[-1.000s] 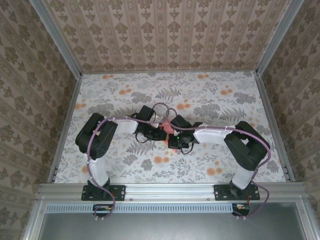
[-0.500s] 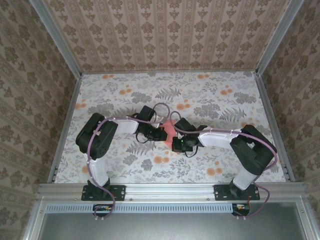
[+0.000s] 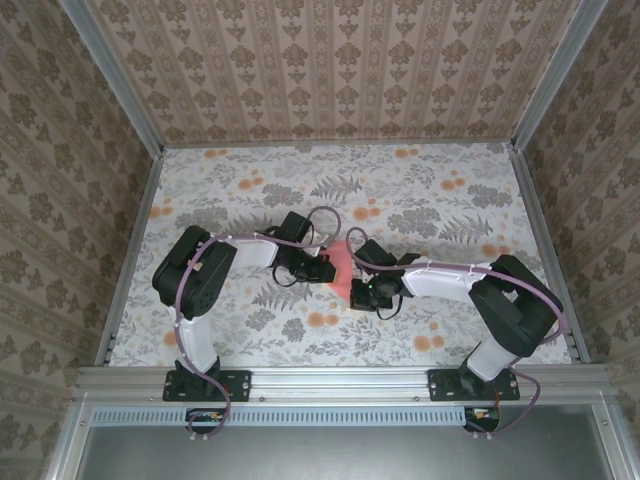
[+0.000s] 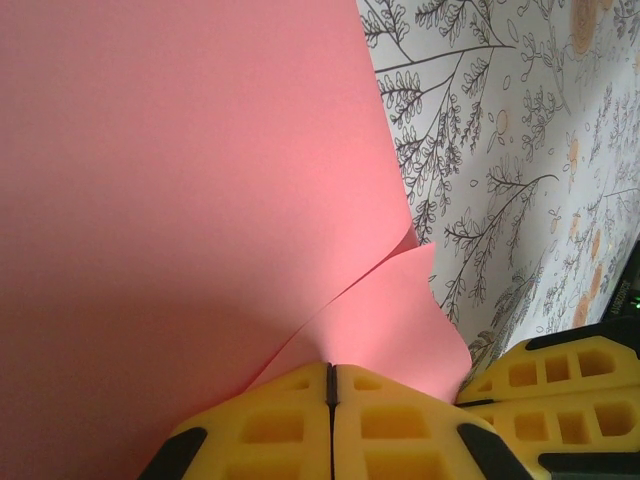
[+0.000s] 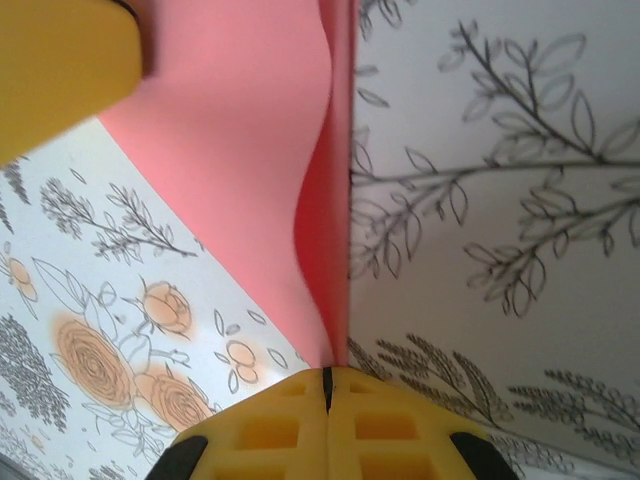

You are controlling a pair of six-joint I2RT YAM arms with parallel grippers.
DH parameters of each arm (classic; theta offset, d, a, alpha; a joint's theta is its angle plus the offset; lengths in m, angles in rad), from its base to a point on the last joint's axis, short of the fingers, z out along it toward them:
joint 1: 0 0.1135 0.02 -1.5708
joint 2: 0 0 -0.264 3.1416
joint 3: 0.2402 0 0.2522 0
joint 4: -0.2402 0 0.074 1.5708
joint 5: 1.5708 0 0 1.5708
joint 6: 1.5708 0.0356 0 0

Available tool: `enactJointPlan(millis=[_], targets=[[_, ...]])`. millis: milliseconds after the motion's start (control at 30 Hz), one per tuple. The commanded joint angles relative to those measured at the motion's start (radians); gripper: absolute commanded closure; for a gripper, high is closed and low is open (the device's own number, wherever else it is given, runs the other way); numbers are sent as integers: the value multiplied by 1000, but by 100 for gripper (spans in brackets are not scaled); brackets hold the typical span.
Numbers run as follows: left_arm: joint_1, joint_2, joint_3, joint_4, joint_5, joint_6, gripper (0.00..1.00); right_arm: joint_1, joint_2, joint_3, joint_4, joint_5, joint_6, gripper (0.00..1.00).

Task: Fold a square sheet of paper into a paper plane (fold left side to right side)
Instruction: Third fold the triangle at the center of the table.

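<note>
The square sheet of paper (image 3: 342,261) is salmon-pink and lies between my two grippers at the table's middle. My left gripper (image 3: 322,268) is shut on the sheet's left part, and my right gripper (image 3: 358,290) is shut on its lower right part. In the left wrist view the sheet (image 4: 180,180) curves up from my shut left gripper (image 4: 331,366), with a second layer curling to the right and the right gripper's yellow fingers (image 4: 545,385) beside it. In the right wrist view the paper (image 5: 240,130) stands folded on edge in my shut right gripper (image 5: 326,372).
The flowered tablecloth (image 3: 420,190) spreads out on all sides of the arms. Patterned walls and metal rails (image 3: 536,230) border the table. The left gripper's yellow finger (image 5: 60,60) sits at the right wrist view's top left corner.
My right arm has drawn back towards the right and the near edge. The pink sheet, mostly hidden between the grippers before, now shows more between them. The left gripper has barely moved.
</note>
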Motion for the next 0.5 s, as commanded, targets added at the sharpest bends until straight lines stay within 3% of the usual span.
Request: enactJointPlan(millis=[0, 267, 467], targets=[[10, 40, -3, -61, -94, 28, 93, -2, -22, -18, -137, -32, -11, 98], [5, 34, 0, -58, -92, 25, 93, -33, -165, 28, -80, -52, -17, 98], [2, 37, 5, -55, -87, 23, 93, -37, -65, 52, 24, -55, 6, 99]])
